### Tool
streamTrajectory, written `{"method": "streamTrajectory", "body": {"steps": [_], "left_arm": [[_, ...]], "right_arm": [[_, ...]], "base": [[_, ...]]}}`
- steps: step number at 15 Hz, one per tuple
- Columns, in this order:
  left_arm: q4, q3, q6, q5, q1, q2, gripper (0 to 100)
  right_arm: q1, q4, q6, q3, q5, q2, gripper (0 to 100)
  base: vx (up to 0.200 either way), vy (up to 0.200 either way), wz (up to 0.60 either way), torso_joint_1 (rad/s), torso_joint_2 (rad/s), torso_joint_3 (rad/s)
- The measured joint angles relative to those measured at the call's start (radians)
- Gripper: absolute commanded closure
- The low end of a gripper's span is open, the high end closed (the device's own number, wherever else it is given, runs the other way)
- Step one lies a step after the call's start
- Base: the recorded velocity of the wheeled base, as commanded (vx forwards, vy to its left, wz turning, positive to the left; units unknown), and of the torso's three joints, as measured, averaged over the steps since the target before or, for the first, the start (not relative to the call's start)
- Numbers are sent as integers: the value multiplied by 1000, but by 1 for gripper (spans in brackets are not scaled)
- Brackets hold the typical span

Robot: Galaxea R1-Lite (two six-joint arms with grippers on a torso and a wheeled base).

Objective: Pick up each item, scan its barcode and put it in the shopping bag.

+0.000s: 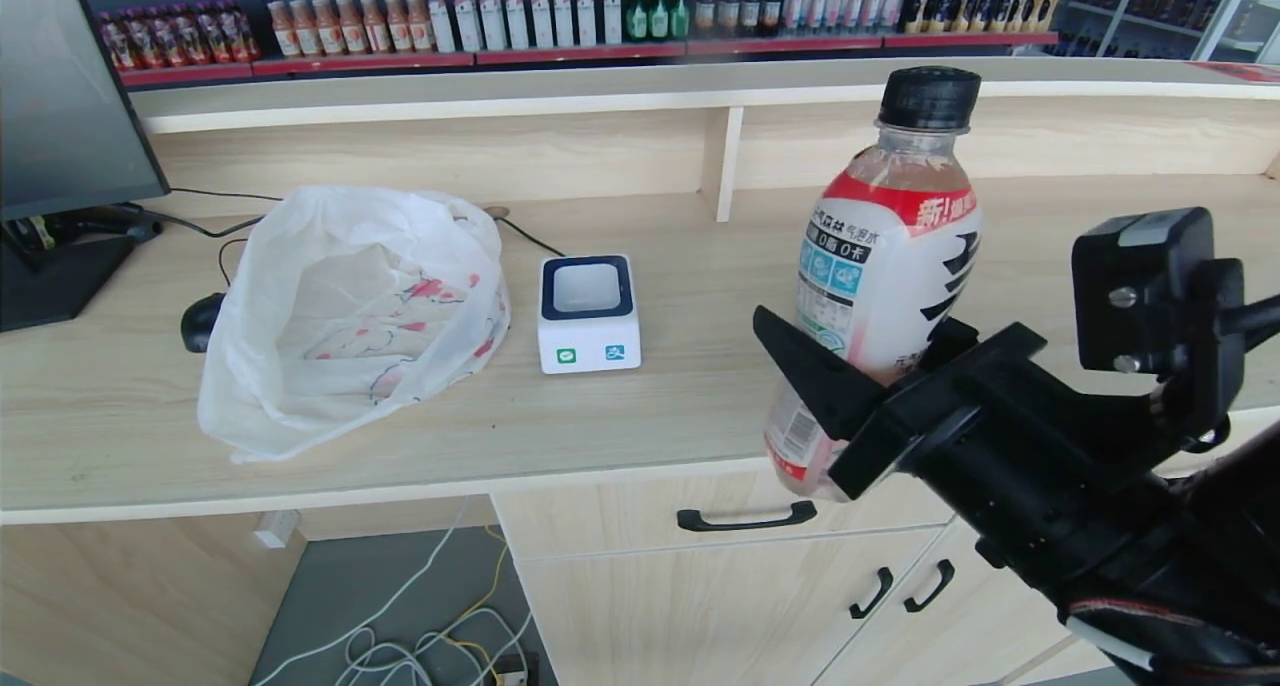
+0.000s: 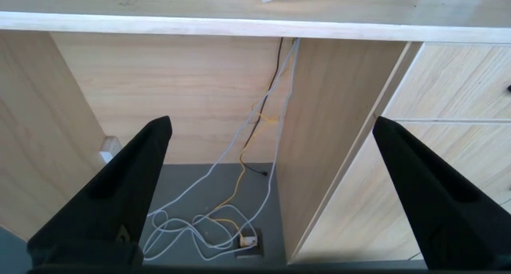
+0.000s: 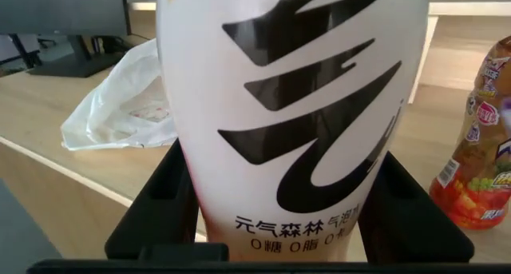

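Your right gripper [image 1: 860,341] is pinched round the lower body of the bottle [image 1: 890,256], which stands upright in the air over the front edge of the counter [image 1: 650,416]. Your left gripper [image 2: 271,124] hangs spread wide and empty below the counter. Going rightward: the shopping bag [image 1: 350,306] is thin, crinkly white plastic, slumped with its mouth open. The scanner [image 1: 588,311] is a rigid white cube with a glassy top window. The bottle's glossy sleeve looks slippery, so grip firmly and tilt its barcode [image 1: 798,431] down toward that window.
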Motion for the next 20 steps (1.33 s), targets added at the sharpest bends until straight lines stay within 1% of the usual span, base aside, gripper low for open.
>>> {"method": "streamTrajectory", "body": {"steps": [1,4,7,10,13,15,20], "left_arm": [[0,0,0,0,0,0,0],[0,0,-2,0,0,0,0],[0,0,-2,0,0,0,0],[0,0,-2,0,0,0,0],[0,0,-2,0,0,0,0],[0,0,-3,0,0,0,0],[0,0,-4,0,0,0,0]], "right_arm": [[30,-1,-29,-22,-60,6,100],[67,-2,-108,-75,-151,32,100],[69,-6,-127,-142,-200,67,100],[58,-4,-143,-180,-209,94,100],[9,-13,-142,-200,-210,130,100],[-7,-40,-143,-220,-210,159,100],[-42,-41,-142,-277,-218,178,100]], "base": [[0,0,0,0,0,0],[0,0,0,0,0,0],[0,0,0,0,0,0],[0,0,0,0,0,0],[0,200,0,2,4,5],[0,200,0,2,-2,5],[0,200,0,8,3,0]]}}
